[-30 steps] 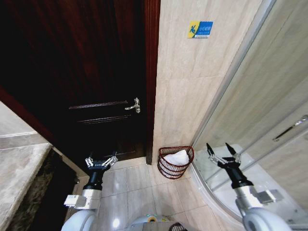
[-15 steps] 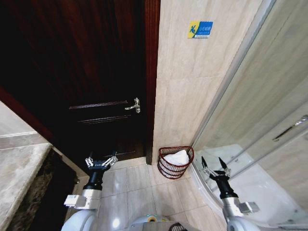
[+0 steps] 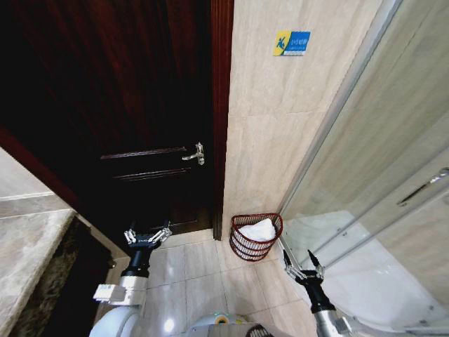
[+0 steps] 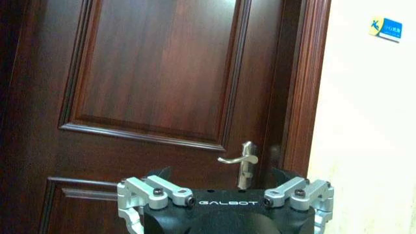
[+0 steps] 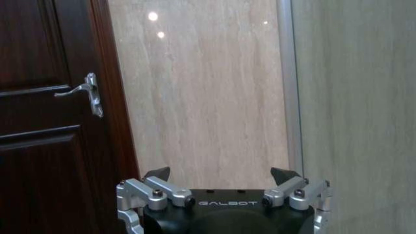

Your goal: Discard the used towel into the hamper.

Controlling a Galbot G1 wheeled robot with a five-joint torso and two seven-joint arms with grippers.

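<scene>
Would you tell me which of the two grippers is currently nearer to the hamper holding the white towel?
The right gripper, open, low by the shower glass, just beside the hamper. The left gripper, also open, hangs farther off before the dark door.

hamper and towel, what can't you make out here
- Hamper, head view: its inside below the white towel is covered by the towel.
- Towel: too small to tell how it is folded.
- Left gripper and right gripper, wrist views: lower parts cut off by the picture's edge.
</scene>
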